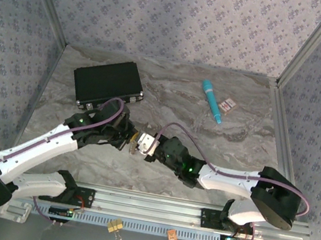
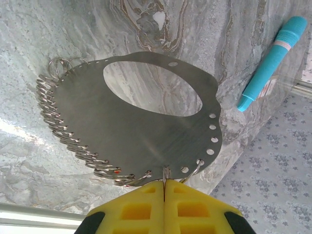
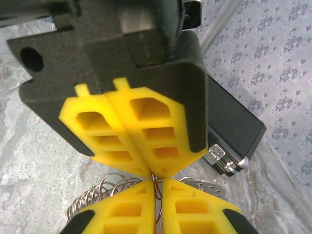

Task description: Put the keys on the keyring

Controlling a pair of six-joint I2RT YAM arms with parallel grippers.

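Keyring [image 2: 122, 131] clamped in left end effector [image 2: 164, 187] and right end effector [image 3: 157, 187], pads [image 3: 124, 209] hiding the pinched rim.

From above, the keyring [image 1: 135, 147] is nearly all hidden between the left gripper [image 1: 130, 137] and the right gripper [image 1: 143, 145]. Two pink bits [image 1: 228, 105] are too small to tell. The left wrist view's bottom edge cuts off the left pads [image 2: 141, 207]. In the right wrist view the case [image 3: 234, 131] is half hidden.

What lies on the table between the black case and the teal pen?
Nothing: in the top view, bare marble table separates the black case from the teal pen.
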